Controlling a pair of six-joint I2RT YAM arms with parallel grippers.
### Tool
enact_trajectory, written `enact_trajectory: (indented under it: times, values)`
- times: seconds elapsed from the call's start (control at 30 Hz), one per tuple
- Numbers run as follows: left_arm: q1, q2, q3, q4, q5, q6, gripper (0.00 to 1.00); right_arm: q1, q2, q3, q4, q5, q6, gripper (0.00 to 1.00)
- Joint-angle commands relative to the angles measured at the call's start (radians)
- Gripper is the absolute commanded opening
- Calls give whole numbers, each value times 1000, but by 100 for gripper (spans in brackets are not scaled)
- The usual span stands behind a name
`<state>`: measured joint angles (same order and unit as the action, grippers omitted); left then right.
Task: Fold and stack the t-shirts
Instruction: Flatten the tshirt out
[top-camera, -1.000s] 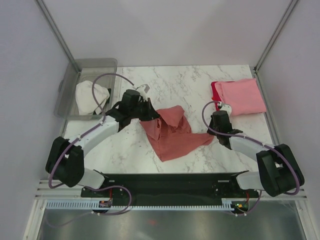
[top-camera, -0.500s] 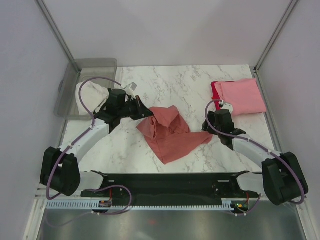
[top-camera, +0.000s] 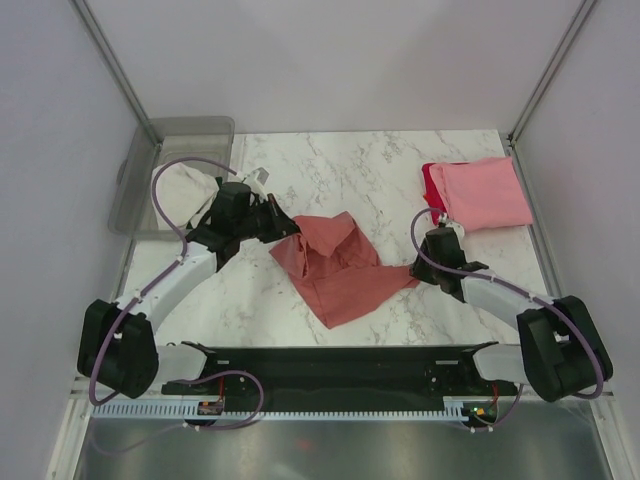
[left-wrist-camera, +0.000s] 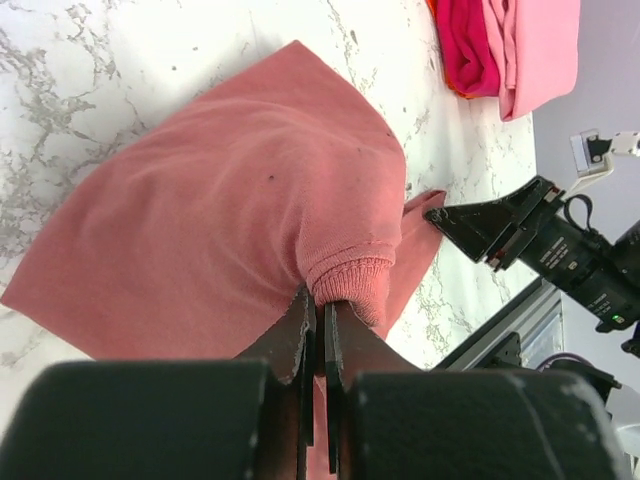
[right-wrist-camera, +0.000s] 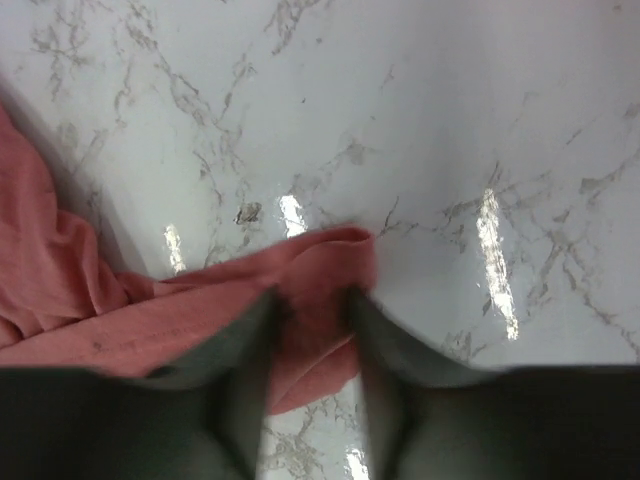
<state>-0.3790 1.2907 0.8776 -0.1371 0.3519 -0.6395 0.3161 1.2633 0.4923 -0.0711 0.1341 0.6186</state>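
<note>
1. A clear bin (top-camera: 195, 135) is sitting well to the left of and behind the salmon-red t-shirt (top-camera: 345, 275), at the left edge of the counter (top-camera: 370, 160). A white cloth (top-camera: 185, 190) is lying bunched inside it.
2. The left gripper (left-wrist-camera: 318, 300) is reaching in at the salmon-red t-shirt's back left edge. Its jaws are closed tight, pinching a ribbed hem fold of that shirt. In the left wrist view the cloth is tenting up and spreading away from the pinch point.
3. The salmon-red t-shirt is lying crumpled around mid-counter, between the two grippers and not folded flat. One flap is doubling over the middle. Most of the cloth is resting on the marble, and a pointed corner is aiming toward the counter's near edge.
4. The right gripper (right-wrist-camera: 312, 300) is sitting low at the salmon-red t-shirt's right corner. Its jaws are parted and straddling that corner. The hem is lying on the marble between the two fingers, with nothing being squeezed as far as the right wrist view is showing.
5. The bright red t-shirt (top-camera: 431, 183) is lying behind and to the right of the salmon-red t-shirt, well apart from it. It is folded, and only its left edge is showing from under the shirt on top.
6. The light pink t-shirt (top-camera: 490, 190) is lying folded on top of the bright red t-shirt. It is the farthest right of the salmon-red t-shirt, close to the counter's right edge.
</note>
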Motion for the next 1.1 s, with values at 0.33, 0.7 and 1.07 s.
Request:
enact_trajectory:
  times: [0.33, 0.7, 1.07]
  values:
    - [113, -132, 121, -272, -57, 55, 2, -52, -1, 386, -203, -49, -100, 0]
    - [166, -524, 143, -496, -175, 89, 2, -66, -427, 402, -358, 161, -131, 0]
    - [177, -137, -51, -254, -131, -51, 2, -112, 85, 710, -413, 147, -197, 84]
